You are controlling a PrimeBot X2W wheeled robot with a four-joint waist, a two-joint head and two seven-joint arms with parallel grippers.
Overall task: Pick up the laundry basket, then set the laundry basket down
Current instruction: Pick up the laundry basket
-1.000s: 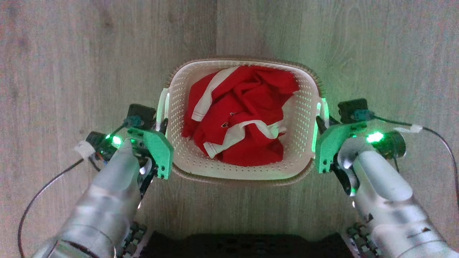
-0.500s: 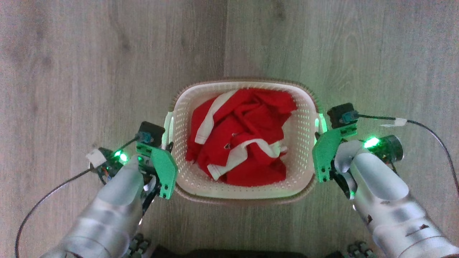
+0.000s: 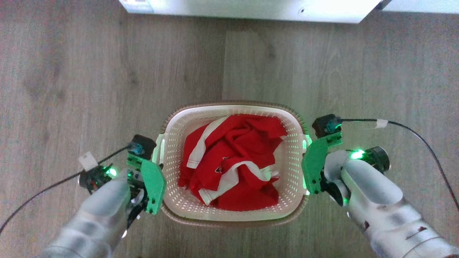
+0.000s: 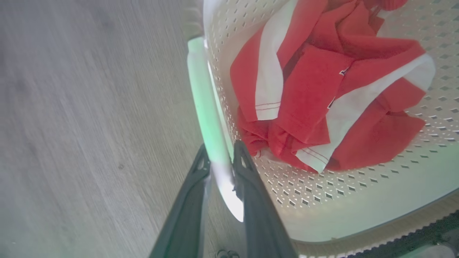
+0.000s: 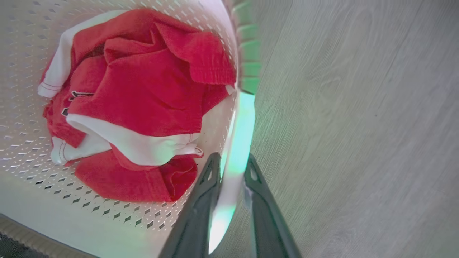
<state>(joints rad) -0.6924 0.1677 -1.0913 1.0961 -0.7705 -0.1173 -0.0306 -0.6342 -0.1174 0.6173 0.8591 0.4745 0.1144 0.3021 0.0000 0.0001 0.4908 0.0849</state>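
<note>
**Fingers (image 4: 247, 179) of both grippers clamped on the laundry basket (image 3: 292, 172) handles**

Left gripper (image 4: 220, 154): its two dark fingers straddle the left handle (image 4: 206, 100), one on each side of the white bar, both touching it. The jaws are closed on the handle, and the bar takes up the narrow gap between them.

Right gripper (image 5: 233, 159): same grip, mirrored. One finger is on the basket side of the right handle (image 5: 242, 136) and one on the outer side, pinching the bar. Green LED glow tints both handles.

Head view: the basket is centre frame, low, between the two forearms. The green wrist plates (image 3: 152, 186) (image 3: 313, 168) sit just beside its left and right walls. The brown rim trim runs all round the top edge and the walls are perforated cream-white.

Contents: one crumpled red garment (image 3: 233, 168) with white bands. It lies on the basket bottom, below the rim, with a small dark mark near the middle of the cloth.

Surroundings: wood-grain floor (image 3: 89, 89) under and around the basket. The edge of a white appliance (image 3: 251, 9) runs along the top of the head view, well apart from the basket. Black cables (image 3: 412, 132) run outward from each wrist over the floor.

Can't tell whether the basket base is touching the floor or clear of it.
</note>
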